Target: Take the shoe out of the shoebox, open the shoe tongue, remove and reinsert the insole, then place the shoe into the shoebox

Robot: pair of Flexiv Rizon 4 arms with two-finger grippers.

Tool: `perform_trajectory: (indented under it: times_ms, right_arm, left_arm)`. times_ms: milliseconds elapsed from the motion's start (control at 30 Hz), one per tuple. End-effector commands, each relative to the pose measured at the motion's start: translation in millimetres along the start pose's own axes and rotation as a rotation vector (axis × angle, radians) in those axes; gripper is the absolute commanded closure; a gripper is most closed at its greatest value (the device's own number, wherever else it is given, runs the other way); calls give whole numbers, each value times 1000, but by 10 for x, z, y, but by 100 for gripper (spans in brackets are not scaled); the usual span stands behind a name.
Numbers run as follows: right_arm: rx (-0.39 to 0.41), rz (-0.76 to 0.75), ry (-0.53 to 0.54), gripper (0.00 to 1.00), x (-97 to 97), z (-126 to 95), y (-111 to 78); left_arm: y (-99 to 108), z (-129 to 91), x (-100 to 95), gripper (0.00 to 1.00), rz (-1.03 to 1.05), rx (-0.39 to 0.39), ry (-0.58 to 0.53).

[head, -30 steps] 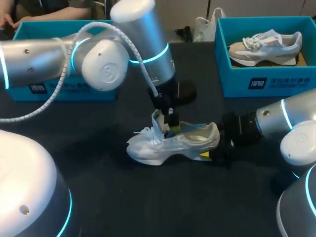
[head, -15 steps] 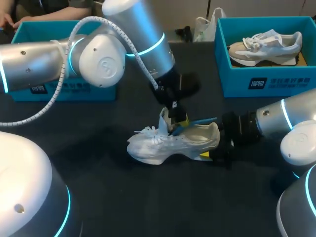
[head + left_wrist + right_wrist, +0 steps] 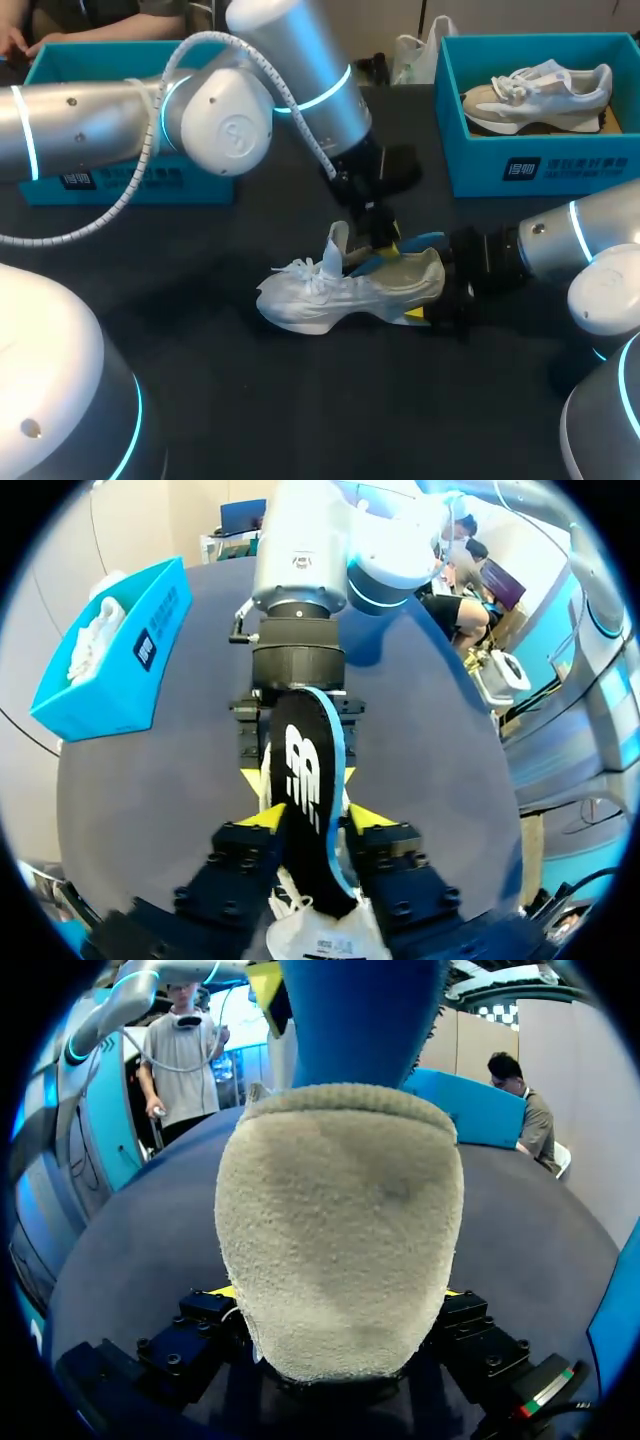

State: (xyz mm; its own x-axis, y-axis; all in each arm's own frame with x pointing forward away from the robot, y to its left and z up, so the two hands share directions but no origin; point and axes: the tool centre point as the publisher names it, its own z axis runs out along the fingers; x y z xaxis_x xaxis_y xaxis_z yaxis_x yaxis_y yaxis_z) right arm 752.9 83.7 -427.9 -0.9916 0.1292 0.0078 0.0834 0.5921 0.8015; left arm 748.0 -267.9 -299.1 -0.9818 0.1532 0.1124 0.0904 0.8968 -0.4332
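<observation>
- While the white shoe [image 3: 340,290] rests at the middle of the dark table [image 3: 300,400], its heel is clamped between the fingers of the right gripper [image 3: 440,308].
- A blue-edged insole [image 3: 305,800] is pinched between the narrowed fingers of the left gripper [image 3: 310,818], just above the shoe's opening.

Your table [image 3: 300,420] is a dark, matte surface. Near its middle a white shoe [image 3: 330,295] stands on its sole, toe toward your left and heel toward your right. At the far left sits the left shoebox [image 3: 45,188], open, blue and partly hidden. The right shoebox [image 3: 540,165], also open and blue, sits at the far right, well apart from the shoe.
</observation>
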Motion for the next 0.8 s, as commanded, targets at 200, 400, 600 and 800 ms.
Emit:
perform_trajectory:
  times_ms: [200, 400, 600, 800]
  right_arm:
    - [6, 1, -1, 100, -14, 38, -24]
    - [6, 1, -1, 100, -14, 38, -24]
    - [6, 1, -1, 100, -14, 38, -24]
    - [6, 1, -1, 100, -14, 38, -24]
  left_arm:
    - [-45, -19, 97, 30, 49, -10, -100]
    - [-85, 44, 99, 32, 89, -27, -182]
    - [-76, 93, 97, 42, 104, -12, -229]
    - [-44, 151, 51, 47, 73, 13, -281]
